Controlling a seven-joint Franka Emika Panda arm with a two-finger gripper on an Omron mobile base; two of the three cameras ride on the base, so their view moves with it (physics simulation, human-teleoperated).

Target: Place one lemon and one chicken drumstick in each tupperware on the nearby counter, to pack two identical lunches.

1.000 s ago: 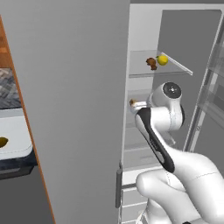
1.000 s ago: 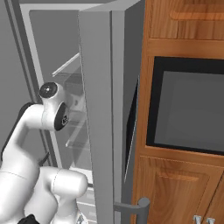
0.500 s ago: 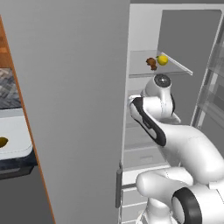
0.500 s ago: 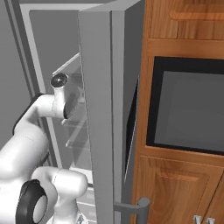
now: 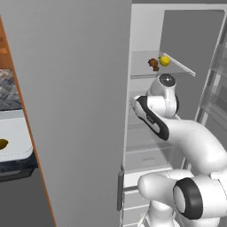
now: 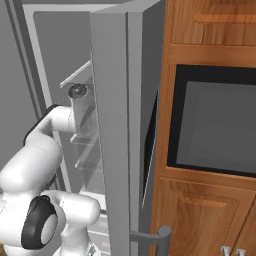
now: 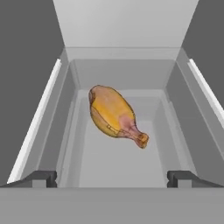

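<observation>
A golden-brown chicken drumstick (image 7: pixel 114 114) lies in a pale fridge bin (image 7: pixel 175 96), straight ahead of my gripper (image 7: pixel 113 178). The gripper is open, with nothing between its fingertips (image 7: pixel 43 177), and is a short way from the meat. On a glass shelf higher in the fridge sit a yellow lemon (image 5: pixel 165 60) and a brown piece (image 5: pixel 153 64) beside it. My arm (image 5: pixel 153 117) reaches left into the fridge, its hand hidden behind the door edge. One pale tupperware (image 5: pixel 17 137) rests on the counter (image 5: pixel 15 170) at far left, with a small dark-yellow item (image 5: pixel 2 144) in it.
The open grey fridge door (image 5: pixel 75 111) stands between the arm and the counter. The other door (image 6: pixel 112 130) stands open on the right. Beyond it are a wooden cabinet (image 6: pixel 200 210) and a black wall oven (image 6: pixel 217 125). The bin's side walls close in around the drumstick.
The arm has swung up and deeper into the fridge, its elbow turning towards the shelves. The gripper has stayed open, and the lemon on the shelf has not moved.
</observation>
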